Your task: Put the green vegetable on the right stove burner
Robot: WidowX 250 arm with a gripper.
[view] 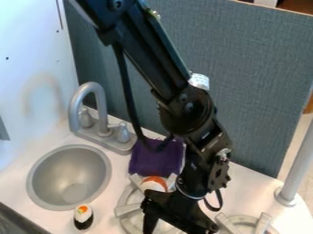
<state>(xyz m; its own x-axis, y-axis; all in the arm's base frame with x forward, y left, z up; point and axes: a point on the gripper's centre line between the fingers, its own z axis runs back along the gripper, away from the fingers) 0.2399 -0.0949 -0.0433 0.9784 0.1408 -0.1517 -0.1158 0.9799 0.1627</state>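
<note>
Found nearest, at bottom left: a dark edge [17, 222] along the front. Just above, on the pale counter [235, 183]: a toy sushi piece [83, 217], white over a black wrap, with orange and green on top. Set upright, just beside the sink.

At bottom, right of centre: the gripper [178, 228], pointing down, spread open, gripping nothing visible. Can make out two wide-set fingers, with part of the left burner [126, 201] between and beside them. To the right, partly behind the gripper, a second burner [246, 219].

Just behind the gripper: an orange-topped white piece [153, 184], nearest to it, partly hidden by it, at the rear of the left burner. Cannot tell if touching either.

Left of that, a round grey sink [68, 177], set into the counter. Beyond the orange-topped white piece, a purple cloth [156, 157], lying flat beside the faucet base. At far right, a grey post [298, 169], upright on the counter. Behind the sink, a grey faucet [101, 107], curved, between two knobs.

Farthest back: a white wall panel [30, 59] at left, a blue-grey partition [250, 82] behind the arm.
</note>
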